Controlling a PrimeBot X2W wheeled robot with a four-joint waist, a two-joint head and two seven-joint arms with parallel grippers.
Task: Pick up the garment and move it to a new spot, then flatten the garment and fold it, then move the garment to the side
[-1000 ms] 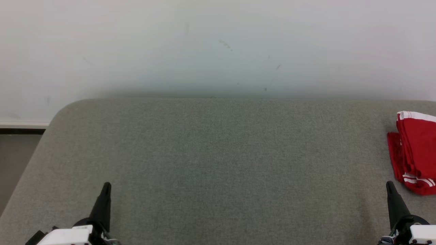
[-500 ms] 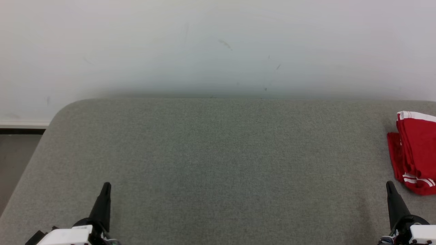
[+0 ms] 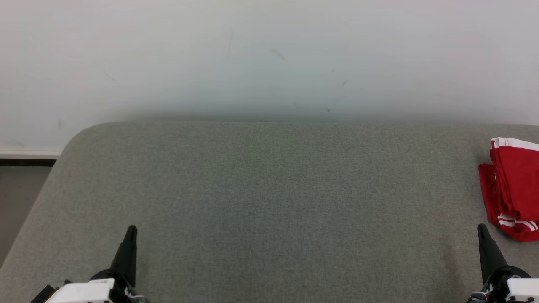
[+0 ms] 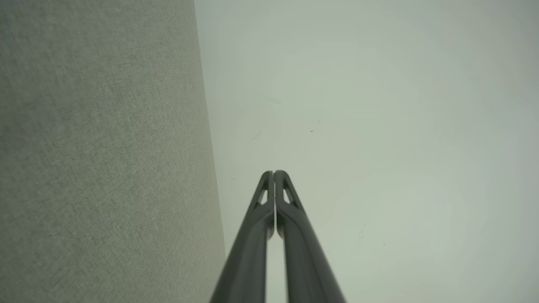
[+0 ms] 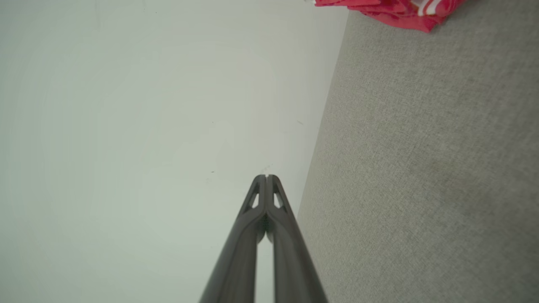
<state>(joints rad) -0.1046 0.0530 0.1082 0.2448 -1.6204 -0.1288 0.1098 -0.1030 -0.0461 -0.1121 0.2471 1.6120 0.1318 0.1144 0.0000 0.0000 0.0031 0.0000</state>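
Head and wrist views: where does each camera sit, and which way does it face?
Head view: on the head, facing forward and down at grey surface and wall; left gripper, right gripper at bottom corners.
Left wrist view: on that wrist, along its shut gripper toward the wall.
Right wrist view: likewise, along its shut gripper.
Shared: head and right wrist views show the red garment.

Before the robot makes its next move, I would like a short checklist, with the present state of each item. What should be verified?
1. The left claw is shut and holds nothing: ok.
2. The right claw is shut and holds nothing: ok.
3. The red garment lies on the grey surface, apart from both claws: ok.
4. The whole garment is inside the head view: not ok, the picture's right edge cuts it.
5. The garment is folded neatly: cannot tell.
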